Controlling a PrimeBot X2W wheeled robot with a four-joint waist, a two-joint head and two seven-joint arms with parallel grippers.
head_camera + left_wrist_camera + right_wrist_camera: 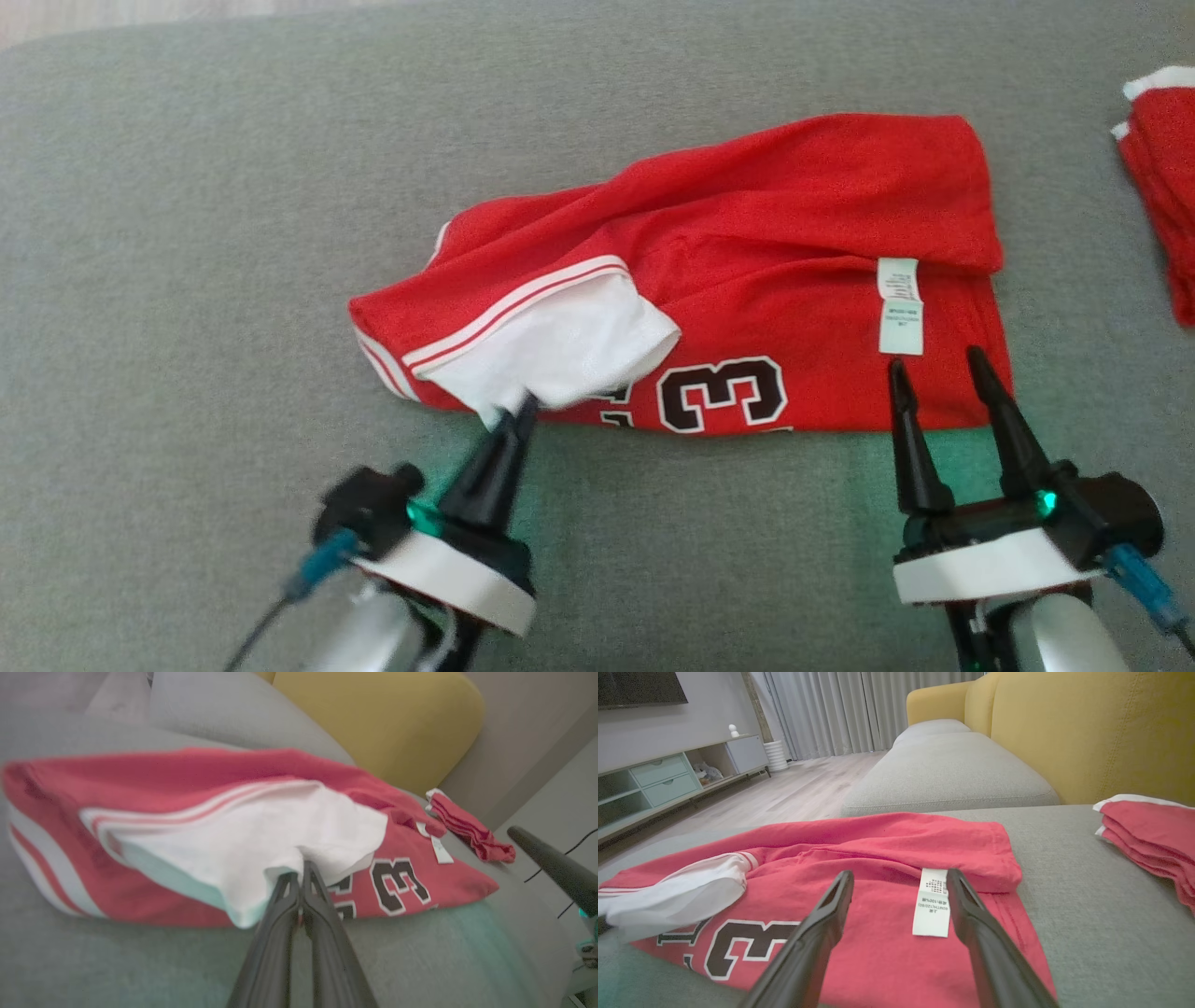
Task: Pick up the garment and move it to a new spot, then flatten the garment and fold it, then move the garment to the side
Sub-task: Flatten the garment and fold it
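The garment (747, 224) is a red jersey with black numerals, a white sleeve and a white care label, lying crumpled on the grey cushion. My left gripper (515, 411) is shut on the near edge of the white sleeve (560, 350); in the left wrist view its fingers (301, 877) pinch the sleeve (243, 844) of the garment (187, 774). My right gripper (936, 364) stands open over the garment's near right hem, just below the label (900, 308). In the right wrist view, that open gripper (900, 879) has the garment (887, 844) and its label (932, 903) between its fingers.
A second folded red cloth (1162, 177) lies at the right edge of the grey cushion (187, 280); the same cloth (1153, 830) appears in the right wrist view. A yellow sofa back (1087, 732) rises behind. Wooden floor and a TV cabinet (658, 779) lie beyond the cushion's left.
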